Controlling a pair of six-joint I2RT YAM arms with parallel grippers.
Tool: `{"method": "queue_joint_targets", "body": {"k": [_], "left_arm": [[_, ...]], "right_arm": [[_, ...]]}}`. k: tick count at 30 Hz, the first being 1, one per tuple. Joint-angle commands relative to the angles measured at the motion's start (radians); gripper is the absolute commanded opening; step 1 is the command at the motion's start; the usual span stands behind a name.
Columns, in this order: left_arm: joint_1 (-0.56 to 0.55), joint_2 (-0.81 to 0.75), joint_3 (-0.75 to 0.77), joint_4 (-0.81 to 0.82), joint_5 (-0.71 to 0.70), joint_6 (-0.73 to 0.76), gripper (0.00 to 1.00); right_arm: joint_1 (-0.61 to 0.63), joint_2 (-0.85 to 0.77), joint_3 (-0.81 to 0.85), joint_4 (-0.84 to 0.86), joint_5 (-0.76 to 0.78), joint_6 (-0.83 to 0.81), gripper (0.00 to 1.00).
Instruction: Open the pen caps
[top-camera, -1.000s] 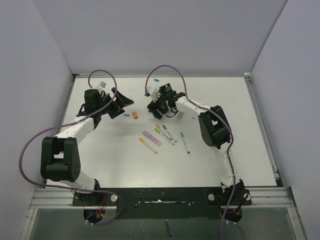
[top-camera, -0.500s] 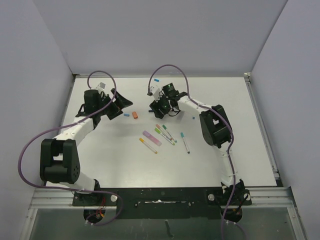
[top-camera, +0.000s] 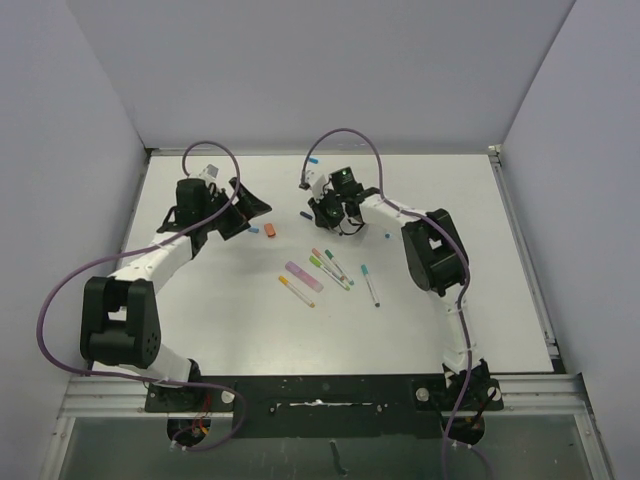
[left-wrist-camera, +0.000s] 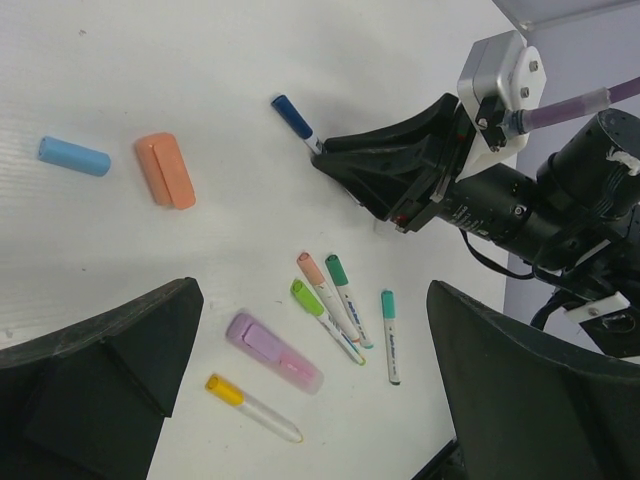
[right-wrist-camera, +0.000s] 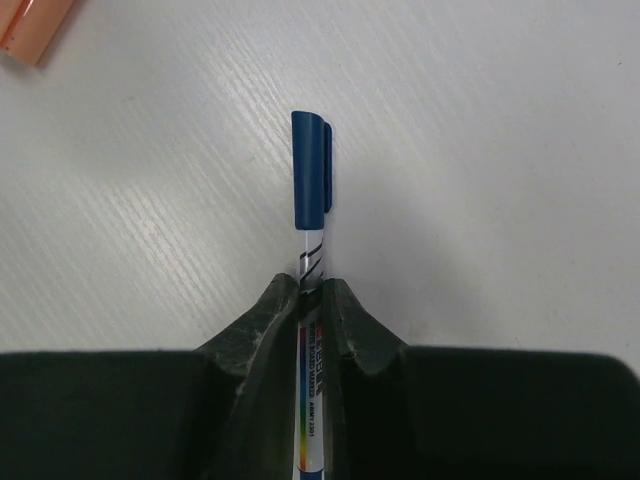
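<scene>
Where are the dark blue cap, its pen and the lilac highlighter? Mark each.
dark blue cap (right-wrist-camera: 310, 170): right wrist view, middle of the cap.
blue-capped pen (right-wrist-camera: 311, 258): right wrist view, white barrel just below the cap.
lilac highlighter (left-wrist-camera: 272, 350): left wrist view, middle of its body.

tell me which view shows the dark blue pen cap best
Right wrist: the dark blue cap sits centred and large, on the white barrel pinched in the right claw. Left wrist shows it smaller, poking out beyond that claw. Top external shows only a dark speck beside the claw.
</scene>
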Motion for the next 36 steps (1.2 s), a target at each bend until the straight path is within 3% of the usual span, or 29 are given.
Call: {"method": "queue_joint_targets", "body": {"k": [1, 9, 21, 30, 36], "left_arm": [[-0.029, -0.022, 0.052, 0.009, -0.044, 0.007, 0.98], [-0.105, 0.01, 0.074, 0.005, -0.123, -0.032, 0.98], [-0.194, 0.118, 0.126, 0.077, -0.126, -0.09, 0.98], [-0.225, 0.154, 0.107, 0.163, -0.098, -0.138, 0.97], [-0.237, 0.169, 0.093, 0.21, -0.074, -0.157, 0.83]], "right_arm": [[0.006, -0.03, -0.072, -0.056, 0.001, 0.039, 0.0], [0.008, -0.249, -0.256, 0.162, -0.026, 0.183, 0.0], [0.069, -0.458, -0.435, 0.25, -0.021, 0.39, 0.0], [0.123, -0.501, -0.475, 0.321, -0.015, 0.423, 0.0], [0.134, -0.519, -0.487, 0.366, -0.015, 0.437, 0.0]]}}
